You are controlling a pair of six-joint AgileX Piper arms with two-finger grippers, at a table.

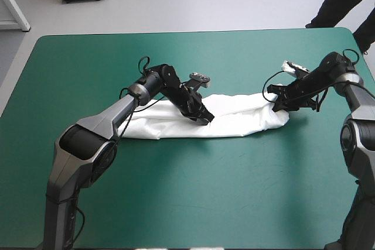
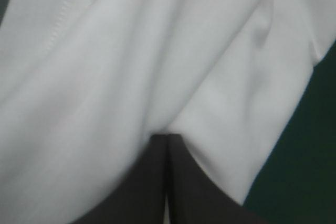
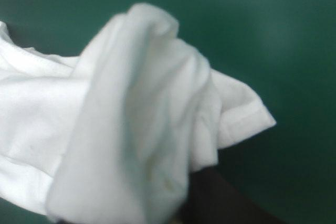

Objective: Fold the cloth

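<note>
Lengthwise across the middle of the teal-green covered counter lies the white short-sleeved cotton T-shirt, gathered into one long narrow band that runs from left to right, nearer the far edge than the near one. The black, fin-shaped left fingers press down on the band a little left of its middle. In the left wrist view these fingers stand together in a pointed arch with only a hairline gap, clamped on the white cloth, whose creases run out from the tip. The black right fingers sit at the band's right end, where the fabric is drawn into a bunch. In the right wrist view the cloth rises from them in a thick upright ridge and hides most of them; one dark finger shows beside it, and they appear closed on the fabric. A hemmed edge sticks out over the cover beside the ridge.
</note>
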